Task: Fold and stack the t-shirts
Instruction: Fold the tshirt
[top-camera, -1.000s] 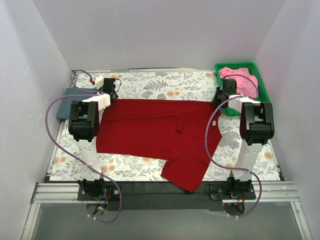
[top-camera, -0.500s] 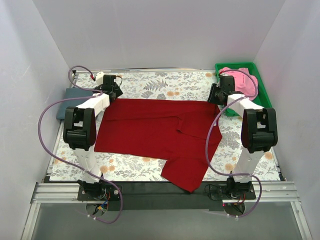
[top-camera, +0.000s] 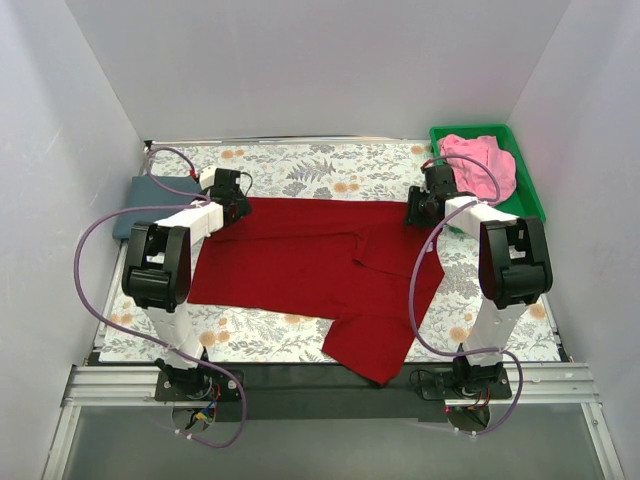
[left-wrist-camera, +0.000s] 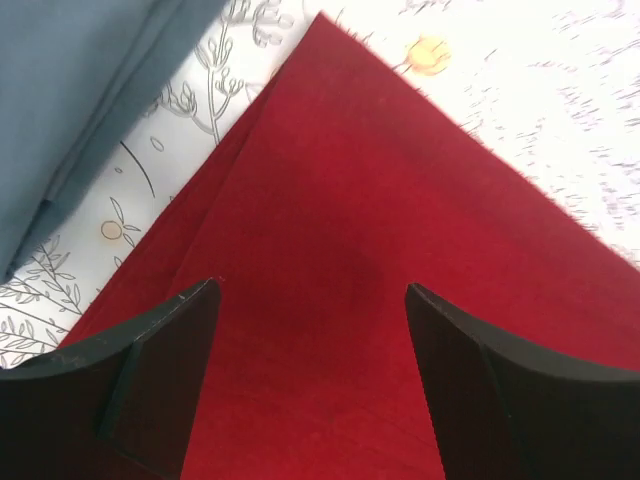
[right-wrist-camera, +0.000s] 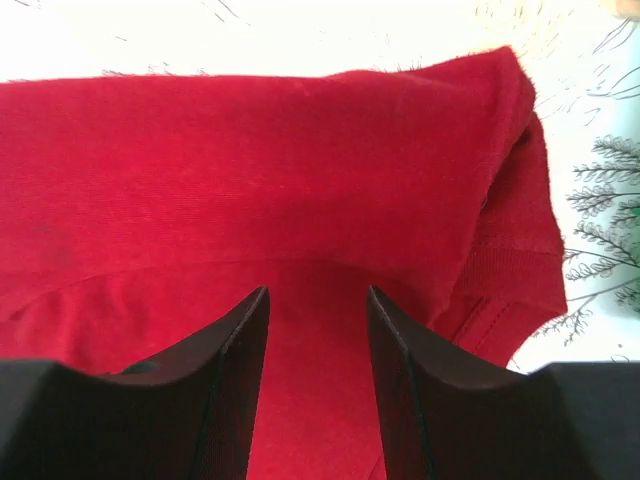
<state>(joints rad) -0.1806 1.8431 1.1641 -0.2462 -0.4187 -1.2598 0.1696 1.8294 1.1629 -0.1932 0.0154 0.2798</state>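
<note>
Red shirt (top-camera: 310, 265) lies spread flat on the tabletop (top-camera: 330, 170). Your left claw (left-wrist-camera: 312, 290) stands wide over the far left corner, your right claw (right-wrist-camera: 318, 292) narrower but parted over the far right corner; neither holds cloth. Pinch both corners right at the edge, catch every layer, and lift evenly so the fold lands straight.

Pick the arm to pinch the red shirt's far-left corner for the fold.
Left arm: jaws open right over that red shirt corner, beside the blue-grey shirt. Right arm sits at the far-right corner, by the green bin.
</note>
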